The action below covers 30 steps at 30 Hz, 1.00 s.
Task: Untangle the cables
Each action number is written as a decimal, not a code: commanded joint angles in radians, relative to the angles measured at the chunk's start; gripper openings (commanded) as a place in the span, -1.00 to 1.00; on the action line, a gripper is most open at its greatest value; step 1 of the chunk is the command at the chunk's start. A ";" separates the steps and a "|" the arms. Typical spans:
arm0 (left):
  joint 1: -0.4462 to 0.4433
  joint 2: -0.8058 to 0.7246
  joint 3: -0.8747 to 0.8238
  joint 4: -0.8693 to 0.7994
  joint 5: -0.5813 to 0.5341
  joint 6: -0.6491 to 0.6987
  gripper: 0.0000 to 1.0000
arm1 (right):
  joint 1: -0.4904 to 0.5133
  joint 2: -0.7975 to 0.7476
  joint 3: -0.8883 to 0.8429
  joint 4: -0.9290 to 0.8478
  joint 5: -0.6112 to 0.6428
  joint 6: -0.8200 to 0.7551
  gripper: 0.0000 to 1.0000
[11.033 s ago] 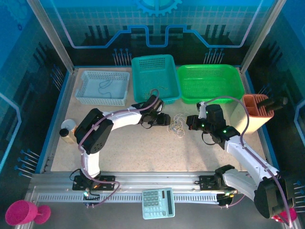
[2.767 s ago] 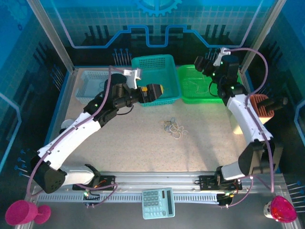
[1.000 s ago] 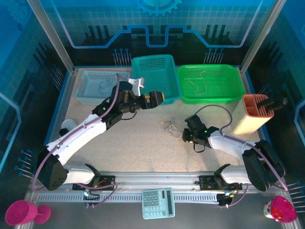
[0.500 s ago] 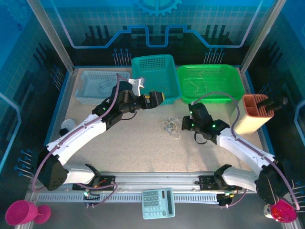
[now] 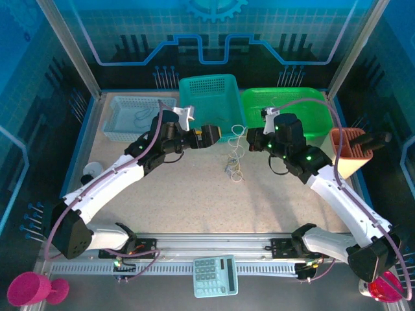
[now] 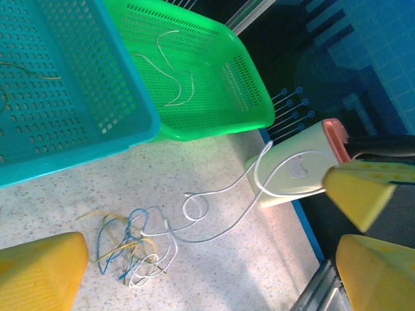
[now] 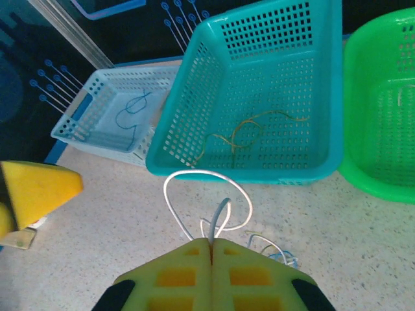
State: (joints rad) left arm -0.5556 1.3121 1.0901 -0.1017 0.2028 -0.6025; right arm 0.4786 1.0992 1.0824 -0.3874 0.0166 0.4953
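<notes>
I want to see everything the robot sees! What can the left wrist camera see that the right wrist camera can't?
Left wrist extras: the cream holder with the orange rim, and the white cable running long across the table. Right wrist extras: the pale blue basket with a dark cable in it, and the shut jaws pinching the white cable's loop. Shared: the teal basket, the green basket, the white cable and some of the tangle.

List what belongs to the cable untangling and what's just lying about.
Job: tangled cables; white cable in the shut right gripper; open left gripper; pale blue basket, teal basket, green basket.
Lying about: calculator; pink goblet; orange holder.
</notes>
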 commanded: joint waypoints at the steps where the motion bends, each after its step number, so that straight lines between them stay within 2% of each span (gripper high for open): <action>1: 0.013 -0.003 -0.026 0.006 0.001 0.026 0.98 | -0.017 0.001 0.017 0.023 -0.063 -0.012 -1.00; 3: 0.016 0.007 -0.040 0.026 0.014 0.025 0.93 | -0.020 -0.010 -0.002 0.052 -0.079 -0.008 -1.00; 6: 0.019 0.029 -0.055 0.052 0.034 0.032 0.69 | -0.023 -0.018 -0.016 0.057 -0.081 -0.002 -1.00; 8: 0.022 0.051 -0.063 0.071 0.051 0.036 0.60 | -0.026 -0.022 -0.024 0.059 -0.083 0.002 -1.00; 13: 0.022 0.128 -0.062 0.113 0.084 0.035 0.56 | -0.028 -0.035 -0.048 0.064 -0.090 0.011 -1.00; 20: 0.020 0.230 -0.032 0.175 0.143 0.024 0.41 | -0.028 -0.048 -0.062 0.067 -0.099 0.018 -1.00; 30: 0.013 0.304 -0.009 0.252 0.178 -0.015 0.36 | -0.029 -0.045 -0.072 0.082 -0.113 0.033 -1.00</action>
State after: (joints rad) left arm -0.5430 1.6005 1.0439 0.0986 0.3428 -0.6033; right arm 0.4633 1.0668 1.0225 -0.3279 -0.0734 0.5163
